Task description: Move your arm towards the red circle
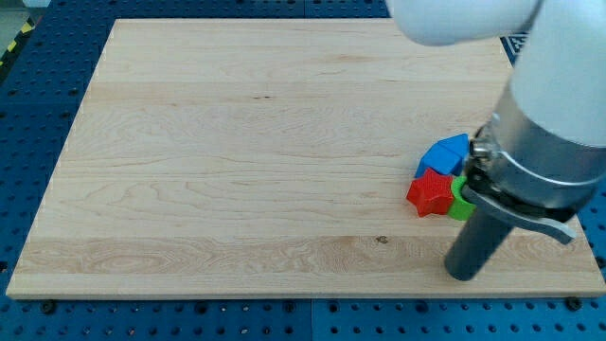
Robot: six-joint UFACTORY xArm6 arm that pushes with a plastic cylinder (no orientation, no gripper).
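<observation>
My tip [464,277] rests on the wooden board [237,142] near the view's bottom right. Just above and left of it lies a cluster of blocks: a red star [431,192], a blue block [445,153] above the star, and a green block [460,201] partly hidden behind my rod. The tip stands apart from the cluster, a little below the green block. No red circle shows in this view; the arm's white and grey body [549,123] covers the board's right side.
The board lies on a blue perforated table [38,114]. The board's bottom edge runs just below my tip, and its right edge is close to the right of it.
</observation>
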